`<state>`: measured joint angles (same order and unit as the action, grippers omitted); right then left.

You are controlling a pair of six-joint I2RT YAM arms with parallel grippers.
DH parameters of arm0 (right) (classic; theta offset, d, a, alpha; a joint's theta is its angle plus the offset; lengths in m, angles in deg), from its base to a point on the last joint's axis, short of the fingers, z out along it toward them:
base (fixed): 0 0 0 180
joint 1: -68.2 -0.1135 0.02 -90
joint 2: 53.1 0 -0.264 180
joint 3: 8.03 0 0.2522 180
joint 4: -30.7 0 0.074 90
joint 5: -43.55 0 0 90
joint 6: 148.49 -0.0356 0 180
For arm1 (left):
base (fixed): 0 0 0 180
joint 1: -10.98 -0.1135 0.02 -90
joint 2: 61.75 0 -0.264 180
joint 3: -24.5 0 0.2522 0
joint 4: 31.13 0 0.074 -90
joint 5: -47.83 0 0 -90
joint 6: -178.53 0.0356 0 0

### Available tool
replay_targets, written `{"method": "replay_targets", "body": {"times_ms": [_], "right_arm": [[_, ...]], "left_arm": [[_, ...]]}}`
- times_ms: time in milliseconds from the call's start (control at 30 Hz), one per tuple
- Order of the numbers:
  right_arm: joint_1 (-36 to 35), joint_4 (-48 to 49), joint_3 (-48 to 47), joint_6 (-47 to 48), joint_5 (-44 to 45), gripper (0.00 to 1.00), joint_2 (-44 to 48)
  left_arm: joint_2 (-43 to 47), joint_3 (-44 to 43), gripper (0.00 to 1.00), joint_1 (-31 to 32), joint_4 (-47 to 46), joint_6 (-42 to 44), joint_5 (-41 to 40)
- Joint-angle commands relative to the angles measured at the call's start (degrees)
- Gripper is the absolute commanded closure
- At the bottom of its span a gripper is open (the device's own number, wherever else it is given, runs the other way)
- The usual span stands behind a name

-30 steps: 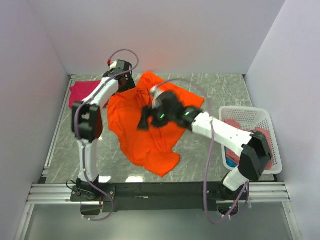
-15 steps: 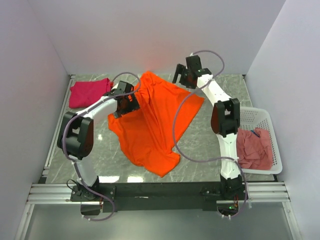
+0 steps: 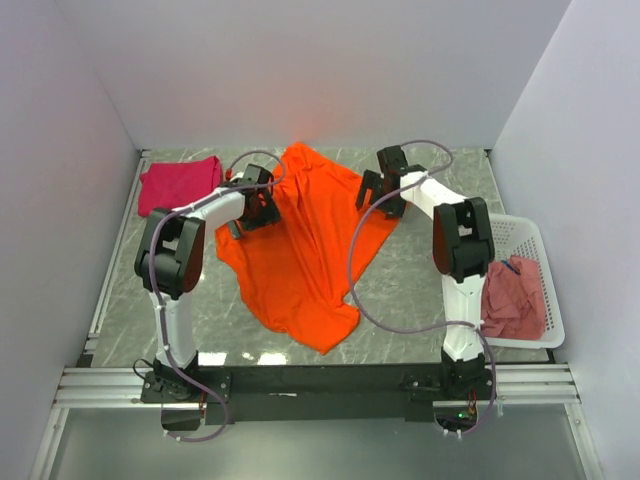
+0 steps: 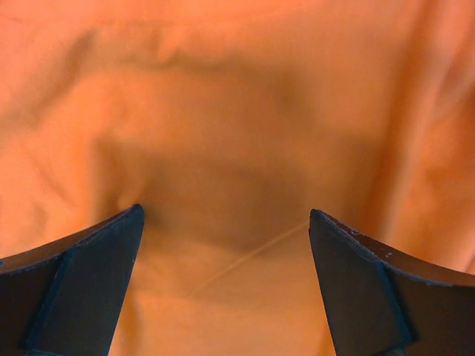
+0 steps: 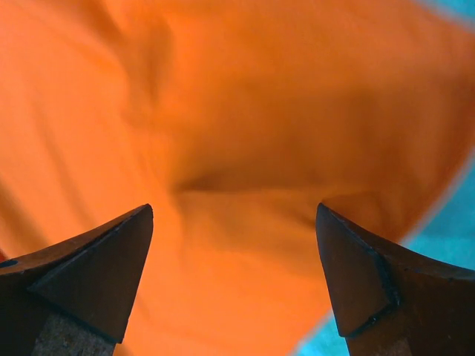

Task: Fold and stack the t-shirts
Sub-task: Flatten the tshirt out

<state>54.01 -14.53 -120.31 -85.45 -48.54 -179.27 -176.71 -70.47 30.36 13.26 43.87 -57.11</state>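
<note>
Orange t-shirt point(image 3: 300, 245) is lying spread and rumpled across the middle of the desk point(image 3: 410, 270), reaching from the far edge toward the near edge, with a raised fold running along its centre. Left end effector point(image 3: 252, 205) is being held over the shirt's left part, toward the far-left side of the desk. In the left wrist view its fingers point(image 4: 74, 282) are being kept wide apart, and only orange cloth is being seen between them. Right end effector point(image 3: 377, 190) is being held over the shirt's far-right edge. In the right wrist view its fingers point(image 5: 89, 274) are likewise being kept wide apart above the cloth, with a strip of bare desk showing at the right. Whether either end effector is touching the cloth cannot be told. Magenta t-shirt point(image 3: 178, 184) is lying flat at the far-left corner, apart from the orange one. Dusty rose-pink t-shirt point(image 3: 512, 302) is lying bunched inside the white basket point(image 3: 485, 218) at the right edge of the desk.
</note>
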Motion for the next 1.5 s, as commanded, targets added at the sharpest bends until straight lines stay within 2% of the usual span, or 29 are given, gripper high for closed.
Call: {"method": "replay_targets", "body": {"times_ms": [0,133,200,233,300,333,367,433,500,600,667,767,833,867,933,1067,1200,1333,1467], "right_arm": [[-0.04,0.17,9.46,-3.00,-0.20,0.04,5.66],[-0.39,6.75,28.41,-6.96,-0.29,0.04,17.95],[-1.01,7.73,34.94,-9.59,1.72,0.04,24.61],[-1.44,8.43,41.41,-10.56,2.00,0.04,26.92],[-4.86,8.88,48.21,-13.89,5.13,0.04,33.75],[-7.23,7.92,53.82,-15.13,6.82,0.04,35.80],[-13.17,7.04,56.05,-17.92,8.31,0.04,37.47],[-18.73,3.71,60.70,-22.50,9.21,0.03,41.78],[-27.41,1.16,61.95,-29.53,8.68,0.03,46.95],[-33.42,-2.10,57.93,-31.67,11.56,0.03,52.49],[-33.35,-5.01,51.43,-27.65,17.08,0.01,53.83],[-29.68,-6.07,40.54,-20.54,22.82,0.00,52.52],[-24.77,-2.58,33.61,-15.35,21.17,0.00,49.54],[-23.00,-0.11,32.00,-13.84,19.68,0.00,48.40],[-19.40,4.81,27.01,-11.28,14.84,0.00,43.40],[-13.58,1.15,14.96,-4.87,15.53,0.00,31.45],[-10.86,0.54,7.32,-1.61,11.16,0.00,19.86],[-8.22,-1.76,1.15,-0.55,11.32,0.00,11.66],[-4.53,-2.81,-3.69,0.06,7.54,0.00,3.77]], "left_arm": [[-1.85,-3.42,0.01,-1.53,1.18,0.10,-1.85],[-3.51,-4.66,0.01,-4.08,0.74,1.33,-0.79],[-4.22,-6.50,0.01,-4.61,1.27,2.30,-0.88],[-5.01,-7.11,0.01,-4.96,1.62,3.52,-0.97],[-5.63,-9.14,0.01,-4.96,3.55,5.11,-1.14],[-5.37,-9.14,0.00,-5.05,3.82,7.29,-0.54],[-4.93,-9.06,0.00,-5.14,3.82,8.62,0.25],[-1.86,-6.69,0.01,-5.14,2.51,10.55,0.79],[1.90,-4.05,0.00,-5.14,1.89,11.18,-0.08],[5.60,-2.56,0.01,-5.22,2.50,11.53,-1.84],[6.58,-2.46,0.01,-5.23,4.07,10.30,-3.68],[7.55,-2.37,0.01,-5.49,5.04,9.16,-4.13],[7.99,-2.02,0.01,-6.10,5.23,7.58,-3.96],[8.08,-1.07,0.01,-6.45,4.88,7.23,-1.35],[8.08,-0.44,0.01,-7.68,4.26,5.74,0.08],[7.99,2.18,0.01,-8.04,3.39,5.38,-0.53],[7.73,4.04,0.00,-9.79,0.31,5.82,3.59],[4.93,2.46,0.01,-10.23,-0.93,7.40,4.57],[0.44,-2.10,0.01,-10.32,-1.27,9.50,5.01]]}}
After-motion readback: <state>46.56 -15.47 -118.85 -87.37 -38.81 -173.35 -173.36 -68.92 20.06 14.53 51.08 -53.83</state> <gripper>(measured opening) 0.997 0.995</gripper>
